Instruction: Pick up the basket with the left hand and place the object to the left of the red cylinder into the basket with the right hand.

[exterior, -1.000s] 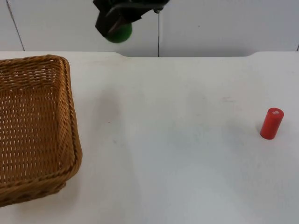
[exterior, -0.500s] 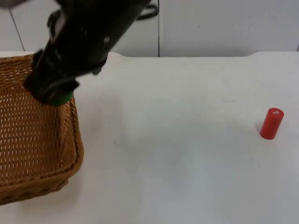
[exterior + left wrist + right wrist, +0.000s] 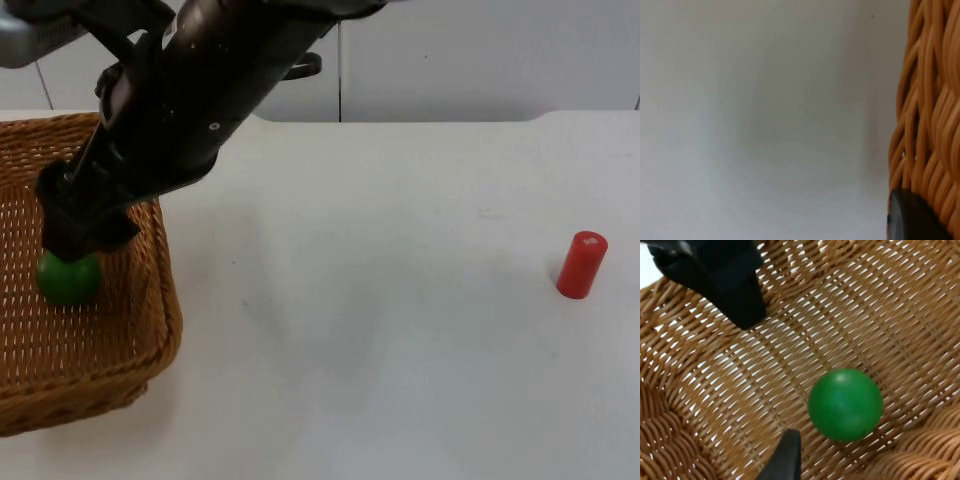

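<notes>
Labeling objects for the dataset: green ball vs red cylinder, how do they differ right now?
Shape: the green ball is round; the red cylinder is a short upright post.
Place: the ball lies inside the wicker basket, just below the open right gripper; the cylinder stands on the bare table, far across it.
Colour: green against red.
Both are small, plain and single-coloured, and neither is held.

The right pincer [image 3: 72,232] hangs with fingers [image 3: 735,285] spread apart, its arm reaching diagonally across.
</notes>
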Action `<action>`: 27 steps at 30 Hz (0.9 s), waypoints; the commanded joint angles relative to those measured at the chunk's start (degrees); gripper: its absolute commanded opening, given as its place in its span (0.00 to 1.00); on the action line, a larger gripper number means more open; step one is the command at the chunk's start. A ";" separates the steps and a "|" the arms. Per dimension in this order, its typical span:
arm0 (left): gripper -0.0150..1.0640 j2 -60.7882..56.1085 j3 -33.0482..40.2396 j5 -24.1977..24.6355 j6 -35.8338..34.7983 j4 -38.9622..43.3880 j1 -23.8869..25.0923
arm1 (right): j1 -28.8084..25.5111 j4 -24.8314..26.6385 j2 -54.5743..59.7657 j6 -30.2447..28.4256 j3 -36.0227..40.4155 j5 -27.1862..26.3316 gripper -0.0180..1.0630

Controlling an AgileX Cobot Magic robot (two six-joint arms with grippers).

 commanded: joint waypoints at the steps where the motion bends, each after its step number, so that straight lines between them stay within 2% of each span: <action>1: 0.01 -0.67 0.05 0.54 0.42 -1.91 0.13 | -0.40 -0.14 -0.87 0.25 -0.25 0.57 0.83; 6: 0.01 -0.67 0.05 0.68 0.41 -2.00 0.13 | -2.57 -0.25 -3.91 2.48 -0.25 2.66 0.83; 10: 0.01 -0.67 0.05 0.68 0.41 -2.00 0.13 | -5.48 -0.25 -8.18 3.19 -0.14 6.17 0.83; 13: 0.01 -0.67 0.05 0.68 1.10 -2.26 0.13 | -8.87 -0.25 -13.32 3.50 -0.14 11.89 0.83; 17: 0.01 -0.67 0.05 0.57 1.52 -2.75 0.13 | -11.83 -0.58 -17.52 4.59 -0.01 15.98 0.83; 19: 0.01 -0.67 0.05 0.70 1.52 -3.12 0.13 | -12.96 -0.64 -19.12 5.18 0.74 16.25 0.83; 23: 0.01 -0.67 0.05 1.58 3.36 -4.74 -0.01 | -16.42 -2.13 -25.52 8.01 5.78 16.25 0.83; 27: 0.01 -0.67 0.05 1.70 3.62 -4.80 -0.98 | -18.38 -8.14 -34.30 12.79 14.09 15.90 0.83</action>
